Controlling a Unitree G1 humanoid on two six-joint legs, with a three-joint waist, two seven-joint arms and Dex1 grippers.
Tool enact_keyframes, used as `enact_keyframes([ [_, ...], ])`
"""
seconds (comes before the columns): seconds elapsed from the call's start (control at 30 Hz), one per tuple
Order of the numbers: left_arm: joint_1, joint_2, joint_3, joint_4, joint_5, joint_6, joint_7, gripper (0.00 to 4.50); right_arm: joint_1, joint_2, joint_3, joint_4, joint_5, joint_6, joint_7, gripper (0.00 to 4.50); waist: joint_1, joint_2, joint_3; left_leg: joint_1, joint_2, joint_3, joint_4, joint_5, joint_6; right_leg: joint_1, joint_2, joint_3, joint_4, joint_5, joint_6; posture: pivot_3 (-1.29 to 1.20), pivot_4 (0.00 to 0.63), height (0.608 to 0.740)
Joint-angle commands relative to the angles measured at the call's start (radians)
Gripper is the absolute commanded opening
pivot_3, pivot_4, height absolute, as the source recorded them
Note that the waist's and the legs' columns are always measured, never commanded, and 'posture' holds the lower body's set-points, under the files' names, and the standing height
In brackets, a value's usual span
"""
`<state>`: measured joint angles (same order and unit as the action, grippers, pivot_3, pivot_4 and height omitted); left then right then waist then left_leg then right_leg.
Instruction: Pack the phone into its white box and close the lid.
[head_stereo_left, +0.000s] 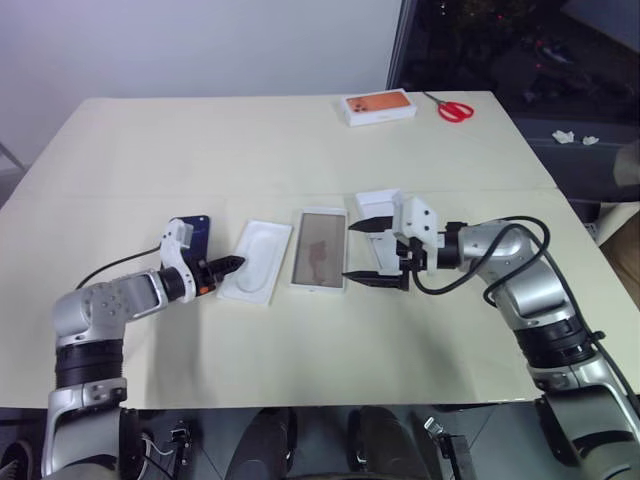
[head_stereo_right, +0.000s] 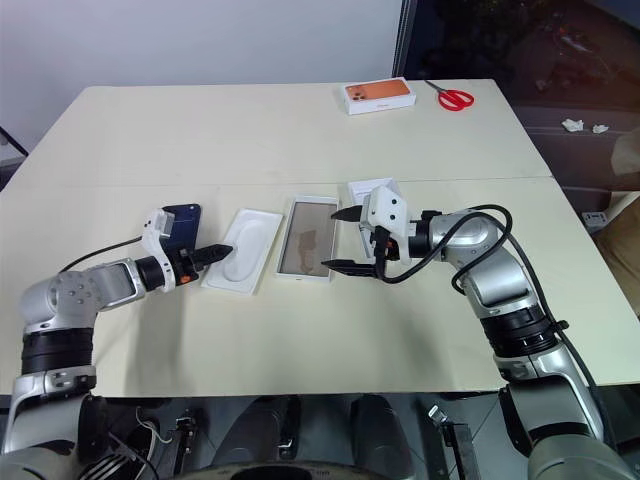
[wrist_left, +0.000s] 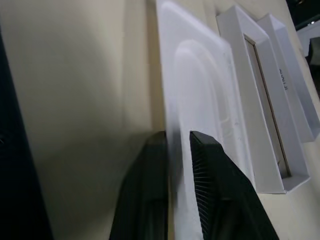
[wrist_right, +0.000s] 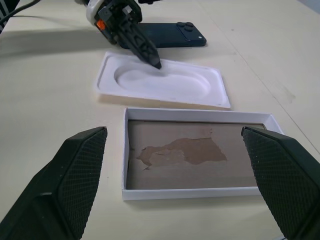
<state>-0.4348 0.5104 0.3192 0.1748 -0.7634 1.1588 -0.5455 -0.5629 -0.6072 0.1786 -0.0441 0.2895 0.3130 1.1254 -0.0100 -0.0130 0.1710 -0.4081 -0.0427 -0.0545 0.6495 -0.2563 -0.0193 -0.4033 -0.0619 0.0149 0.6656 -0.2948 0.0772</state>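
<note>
On the cream tabletop (head_stereo_left: 300, 150) three flat things lie in a row in front of the robot, long sides side by side with narrow strips of bare surface between them. The phone (wrist_right: 172, 34) lies flat at the robot's left end of the row, partly hidden in the head views behind the left wrist. Next comes a thin white tray (head_stereo_left: 257, 261) with an oval recess, and then the white box (head_stereo_left: 320, 250), open, its brownish floor showing a torn patch. The left hand (head_stereo_left: 232, 264) reaches low over the tabletop toward the tray's left long edge; its two black fingers (wrist_left: 145, 200) are drawn nearly together with that rim pinched between them, one finger outside the tray and the other over its inner face. The right hand (head_stereo_left: 372, 251) hovers just beside the box's right long side, pointing toward it, its fingers spread wide and holding nothing. Behind the right hand, partly hidden by it, lies the lid (head_stereo_left: 378, 203), white side showing, close along the box's right side. Toward the far edge of the tabletop, well apart from the row, sit a white box with an orange face (head_stereo_left: 380, 106) and a pair of red-handled scissors (head_stereo_left: 455, 109). The near strip of the tabletop and the wide middle band behind the row are bare. A faint seam runs across the surface just behind the row. A pale wall stands beyond the far edge, and a dark area lies beyond the far right corner.
</note>
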Motion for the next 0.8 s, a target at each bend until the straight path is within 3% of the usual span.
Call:
enact_keyframes([
  [0.03, 0.017, -0.007, 0.002, 0.017, -0.001, 0.035, 0.009, 1.09, -0.003, -0.003, -0.027, -0.05, 0.021, 0.001, -0.003, 4.5, -0.001, 0.0, 0.0, 0.0, 0.0, 0.0, 0.0, 0.0, 0.0, 0.0, 0.0, 0.0, 0.0, 0.0, 0.0, 0.0, 0.15, 0.74],
  [0.2, 0.029, -0.01, 0.007, 0.009, -0.011, 0.054, 0.004, 1.09, -0.003, -0.002, -0.029, -0.056, 0.022, 0.005, -0.005, 4.5, -0.002, 0.0, 0.0, 0.0, 0.0, 0.0, 0.0, 0.0, 0.0, 0.0, 0.0, 0.0, 0.0, 0.0, 0.0, 0.0, 0.15, 0.74],
  [0.3, 0.034, -0.018, 0.008, 0.0, -0.011, 0.06, 0.016, 0.18, -0.003, 0.001, -0.028, -0.059, 0.024, 0.006, -0.006, 4.5, -0.001, 0.001, 0.0, 0.0, 0.0, 0.0, 0.0, 0.0, 0.0, 0.0, 0.0, 0.0, 0.0, 0.0, 0.0, 0.0, 0.15, 0.74],
  [0.33, 0.035, -0.02, 0.01, -0.003, -0.013, 0.063, 0.018, 0.08, -0.002, 0.001, -0.027, -0.06, 0.025, 0.006, -0.007, 4.5, -0.001, 0.001, -0.001, 0.0, 0.0, 0.0, 0.0, 0.0, 0.0, 0.0, 0.0, 0.0, 0.0, 0.0, 0.0, 0.0, 0.15, 0.74],
  [0.53, 0.037, -0.028, 0.042, -0.024, -0.027, 0.089, 0.039, 0.08, 0.001, -0.004, -0.028, -0.067, 0.03, 0.014, -0.009, 4.5, -0.002, 0.001, -0.001, 0.001, 0.0, 0.0, 0.0, 0.0, 0.0, 0.0, 0.0, 0.0, 0.0, 0.0, 0.0, 0.0, 0.15, 0.74],
  [0.8, 0.011, -0.068, 0.236, -0.024, -0.182, 0.224, 0.074, 0.08, 0.011, -0.01, -0.033, -0.068, 0.03, 0.021, -0.009, 4.5, -0.003, 0.001, -0.001, 0.0, 0.0, 0.0, 0.0, 0.0, 0.0, 0.0, 0.0, 0.0, 0.0, 0.0, 0.0, 0.0, 0.15, 0.74],
])
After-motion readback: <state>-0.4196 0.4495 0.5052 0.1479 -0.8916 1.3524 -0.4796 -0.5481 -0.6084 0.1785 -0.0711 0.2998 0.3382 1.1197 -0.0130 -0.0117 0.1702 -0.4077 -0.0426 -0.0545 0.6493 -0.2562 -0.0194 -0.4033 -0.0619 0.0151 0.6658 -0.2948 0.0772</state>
